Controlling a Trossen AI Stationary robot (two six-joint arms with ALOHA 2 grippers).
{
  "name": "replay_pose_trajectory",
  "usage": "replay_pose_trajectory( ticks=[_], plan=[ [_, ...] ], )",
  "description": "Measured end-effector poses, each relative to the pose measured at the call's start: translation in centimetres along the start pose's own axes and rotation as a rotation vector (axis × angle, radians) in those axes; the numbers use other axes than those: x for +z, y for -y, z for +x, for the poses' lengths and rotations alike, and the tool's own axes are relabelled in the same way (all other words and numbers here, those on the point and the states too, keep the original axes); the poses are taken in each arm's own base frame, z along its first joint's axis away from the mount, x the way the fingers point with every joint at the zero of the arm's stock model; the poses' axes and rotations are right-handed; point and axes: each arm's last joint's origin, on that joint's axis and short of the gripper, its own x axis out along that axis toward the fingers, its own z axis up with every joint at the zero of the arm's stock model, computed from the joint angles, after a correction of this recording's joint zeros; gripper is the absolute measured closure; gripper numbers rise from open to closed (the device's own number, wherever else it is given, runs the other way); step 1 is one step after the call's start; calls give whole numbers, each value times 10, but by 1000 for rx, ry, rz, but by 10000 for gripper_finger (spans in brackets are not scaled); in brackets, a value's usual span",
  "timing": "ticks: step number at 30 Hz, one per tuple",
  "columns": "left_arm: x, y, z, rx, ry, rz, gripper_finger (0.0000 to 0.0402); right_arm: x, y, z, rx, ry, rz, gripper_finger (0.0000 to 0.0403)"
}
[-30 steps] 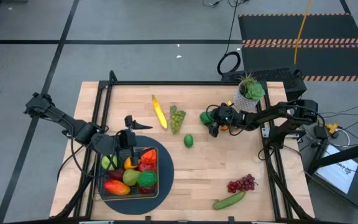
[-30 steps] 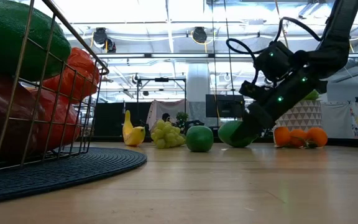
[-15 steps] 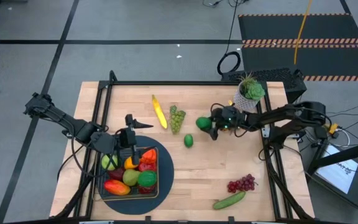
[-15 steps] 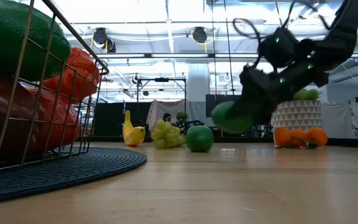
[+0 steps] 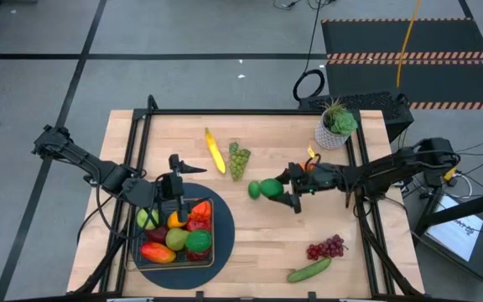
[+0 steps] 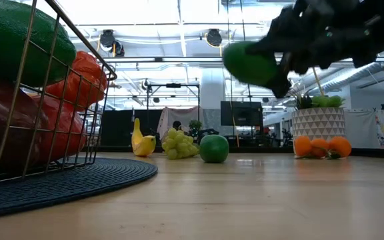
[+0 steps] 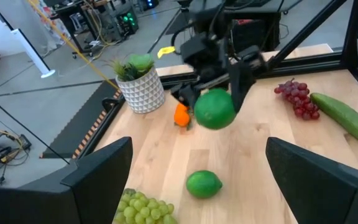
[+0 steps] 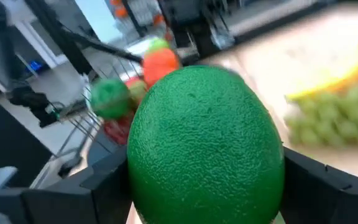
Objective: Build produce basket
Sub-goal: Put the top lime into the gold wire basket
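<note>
Since a second ago our right gripper has lifted a green lime off the wood near the potted plant and carried it toward the middle of the high view; it now hangs above the table just right of a second lime that lies on the boards. In the low view the carried fruit sits high in the frame, well clear of the surface, and the right wrist view shows our fingers closed on both sides of it.

Our left gripper waits at the upper edge of the basket, in the lower left of the high view, with its fingers spread wide and nothing between them.

We judge the job a little past halfway. The basket, standing on the round dark mat, already holds a heap of produce: red, orange, yellow and green pieces fill most of its grid.

Left on the table are the banana and green grapes in the upper centre, the loose lime, an orange piece just beside the plant pot, and the purple grapes with the cucumber in the lower right. Each of those, and the lime we carry, has yet to reach the basket.
</note>
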Motion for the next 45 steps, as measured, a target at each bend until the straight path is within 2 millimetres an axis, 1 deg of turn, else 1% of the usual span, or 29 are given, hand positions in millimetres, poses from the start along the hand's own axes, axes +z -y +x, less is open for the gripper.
replay_pose_trajectory(
  ticks=[4, 8, 12, 20, 24, 28, 36, 40, 45],
  plan=[
    [0, 0, 0, 0, 0, -3, 32, 2, -13, -1, 0, 77, -132, 99],
    [0, 0, 0, 0, 0, -3, 32, 3, -19, -1, 23, 106, -274, 99],
    [0, 0, 0, 0, 0, -4, 32, 4, -21, -1, 23, 124, -401, 99],
    [0, 0, 0, 0, 0, -15, 32, 3, -21, -1, 3, 123, -727, 99],
    [-1, 1, 1, 0, -4, -12, 32, 3, -20, -1, -3, 115, -828, 99],
    [-2, 4, 5, 0, -16, 16, 32, 3, -20, -1, -3, 116, -822, 99],
    [-7, 6, 20, 32, -51, 50, 32, 3, -21, -1, 6, 120, -679, 99],
    [-10, 6, 27, 45, -70, 61, 32, 6, -22, -2, 16, 155, -588, 99],
    [-10, 5, 29, 54, -67, 52, 32, 12, -25, -3, 41, 216, -434, 99]
  ],
)
